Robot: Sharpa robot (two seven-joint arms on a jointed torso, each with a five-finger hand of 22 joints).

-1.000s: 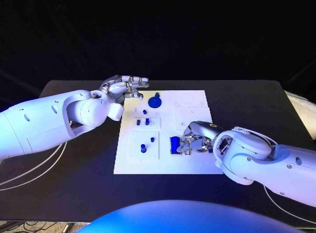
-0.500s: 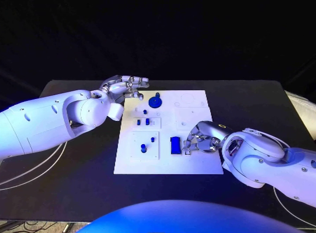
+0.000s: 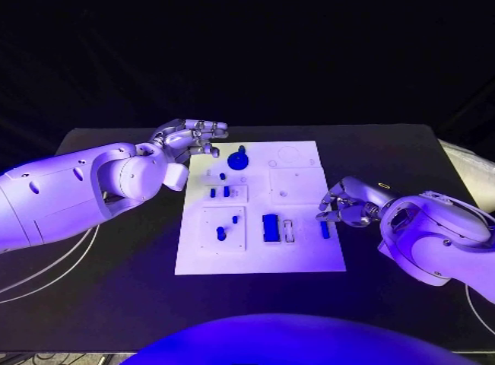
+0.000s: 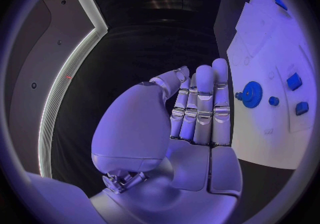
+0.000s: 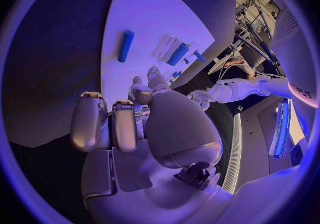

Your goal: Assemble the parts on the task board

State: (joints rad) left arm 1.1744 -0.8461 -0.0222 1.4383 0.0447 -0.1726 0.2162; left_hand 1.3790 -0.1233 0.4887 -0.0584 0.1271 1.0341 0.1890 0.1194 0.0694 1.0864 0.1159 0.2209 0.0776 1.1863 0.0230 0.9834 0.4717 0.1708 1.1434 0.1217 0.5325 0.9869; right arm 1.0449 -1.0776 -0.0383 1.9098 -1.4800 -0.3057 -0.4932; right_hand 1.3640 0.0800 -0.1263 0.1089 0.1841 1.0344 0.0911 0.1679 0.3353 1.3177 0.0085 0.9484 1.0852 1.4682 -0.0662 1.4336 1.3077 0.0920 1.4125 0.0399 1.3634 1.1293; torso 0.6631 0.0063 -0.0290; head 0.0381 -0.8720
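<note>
The white task board (image 3: 296, 251) lies mid-table. On it are a blue gear (image 3: 239, 161) (image 4: 252, 94), two small blue blocks (image 3: 221, 192), two short pegs (image 3: 227, 226), an oblong blue block (image 3: 270, 226) (image 5: 178, 53) and a blue cylinder (image 3: 325, 229) (image 5: 125, 45) lying near the board's right edge. My right hand (image 3: 351, 204) (image 5: 133, 122) hovers just beyond that right edge, fingers loosely bent, holding nothing. My left hand (image 3: 188, 138) (image 4: 197, 112) hangs by the board's far left corner, fingers straight, empty, a little left of the gear.
The black table (image 3: 105, 251) extends around the board on all sides, with bare room left, right and in front. Two white cables (image 3: 50, 274) trail across the table's left side under my left arm.
My right hand has drawn off the oblong blue block to the board's right edge, and the blue cylinder now lies uncovered. My left hand has stayed put.
</note>
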